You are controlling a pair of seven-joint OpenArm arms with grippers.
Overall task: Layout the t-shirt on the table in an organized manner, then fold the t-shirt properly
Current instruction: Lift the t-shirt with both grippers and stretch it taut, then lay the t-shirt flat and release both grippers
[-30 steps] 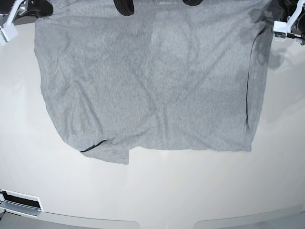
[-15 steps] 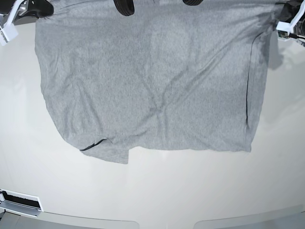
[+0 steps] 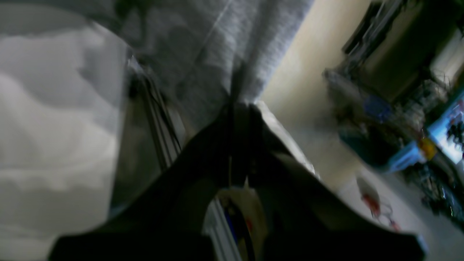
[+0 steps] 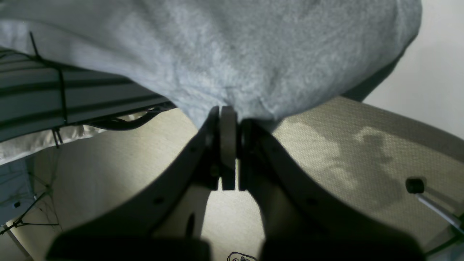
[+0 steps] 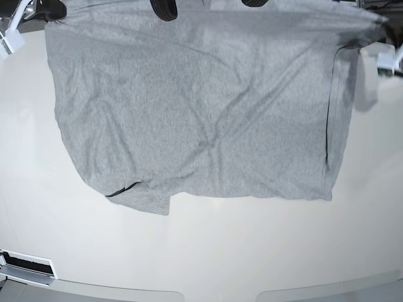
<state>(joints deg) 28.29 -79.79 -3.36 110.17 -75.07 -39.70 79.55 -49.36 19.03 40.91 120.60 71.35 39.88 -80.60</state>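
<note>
The heather-grey t-shirt (image 5: 201, 113) lies spread on the glossy off-white table (image 5: 201, 251), plain side up, with a dark seam line down its right side. Its far edge is lifted and stretched between both arms at the top corners. In the left wrist view my left gripper (image 3: 239, 105) is shut on a pinch of the grey fabric (image 3: 217, 43). My right gripper (image 4: 229, 113) is likewise shut on the shirt's edge (image 4: 235, 47), which hangs over it. A small flap sticks out at the shirt's near left hem (image 5: 141, 201).
Two black round parts (image 5: 164, 9) poke in over the shirt's far edge. A metal bracket (image 5: 25, 267) sits at the near left of the table. White arm parts show at the top left (image 5: 9, 41) and top right (image 5: 389, 60).
The shirt's far right corner has been pulled further right and the far edge is tauter. The white part of the left arm has shifted right and down. The left side has barely moved.
</note>
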